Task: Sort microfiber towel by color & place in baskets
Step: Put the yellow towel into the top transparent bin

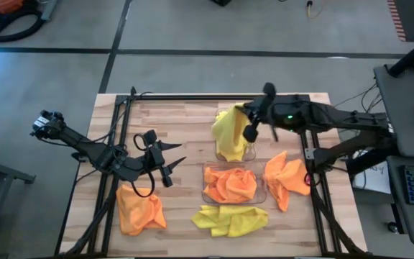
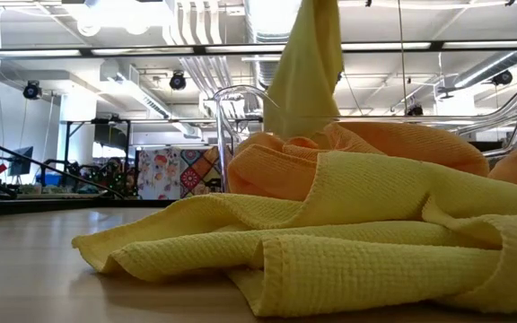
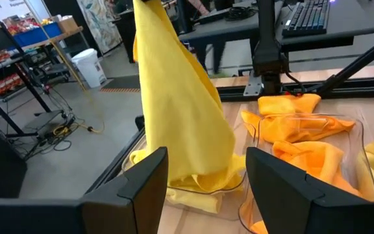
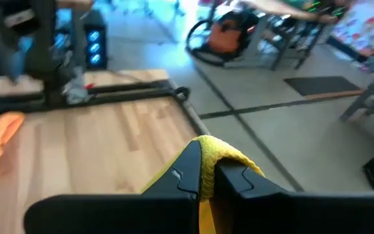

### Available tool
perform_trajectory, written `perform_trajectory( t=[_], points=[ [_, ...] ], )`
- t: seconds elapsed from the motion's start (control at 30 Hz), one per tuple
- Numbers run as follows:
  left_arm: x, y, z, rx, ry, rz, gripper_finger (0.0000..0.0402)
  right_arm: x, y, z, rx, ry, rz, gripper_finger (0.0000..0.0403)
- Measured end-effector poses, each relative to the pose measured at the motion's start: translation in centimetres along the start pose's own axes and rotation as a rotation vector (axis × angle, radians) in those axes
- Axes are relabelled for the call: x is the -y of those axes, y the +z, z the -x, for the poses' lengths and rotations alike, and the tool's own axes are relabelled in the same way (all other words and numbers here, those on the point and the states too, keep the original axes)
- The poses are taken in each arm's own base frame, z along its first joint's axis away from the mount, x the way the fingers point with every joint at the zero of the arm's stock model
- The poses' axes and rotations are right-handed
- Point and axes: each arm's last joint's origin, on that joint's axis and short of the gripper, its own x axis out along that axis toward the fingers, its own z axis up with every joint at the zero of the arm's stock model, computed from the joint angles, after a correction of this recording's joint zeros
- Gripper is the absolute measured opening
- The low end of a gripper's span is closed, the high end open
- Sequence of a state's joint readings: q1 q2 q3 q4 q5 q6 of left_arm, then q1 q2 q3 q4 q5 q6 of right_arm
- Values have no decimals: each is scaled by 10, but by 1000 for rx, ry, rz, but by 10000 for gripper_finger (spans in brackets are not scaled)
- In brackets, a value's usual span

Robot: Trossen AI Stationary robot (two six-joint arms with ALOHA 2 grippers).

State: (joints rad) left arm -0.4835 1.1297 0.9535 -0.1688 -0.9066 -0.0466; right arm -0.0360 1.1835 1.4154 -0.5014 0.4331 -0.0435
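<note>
Right gripper (image 4: 206,170) pinching a yellow towel (image 1: 230,135) by its top, fingers clamped tight on it, cloth hanging down w/ its bottom bunching in the far clear basket (image 3: 174,185). Near basket (image 1: 234,199) holding orange towels (image 1: 231,184). Left gripper (image 1: 172,167) hovering over bare wood to the left of the baskets, fingers part open, gripping nothing. Lying loose on the table (image 1: 185,122): orange towel (image 1: 139,210) at front left, yellow towel (image 1: 230,219) in front of near basket, orange towel (image 1: 287,178) at its right.
</note>
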Motion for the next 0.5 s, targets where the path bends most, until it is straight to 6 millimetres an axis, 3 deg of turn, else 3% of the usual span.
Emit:
perform_trajectory(
  t=[0.2, 0.5],
  points=[
    [0, 0, 0, 0, 0, 7, 191, 18, -22, 19, 103, -136, -68, 9],
    [0, 0, 0, 0, 1, 7, 191, 9, -81, -12, 95, -132, -142, 9]
  ],
)
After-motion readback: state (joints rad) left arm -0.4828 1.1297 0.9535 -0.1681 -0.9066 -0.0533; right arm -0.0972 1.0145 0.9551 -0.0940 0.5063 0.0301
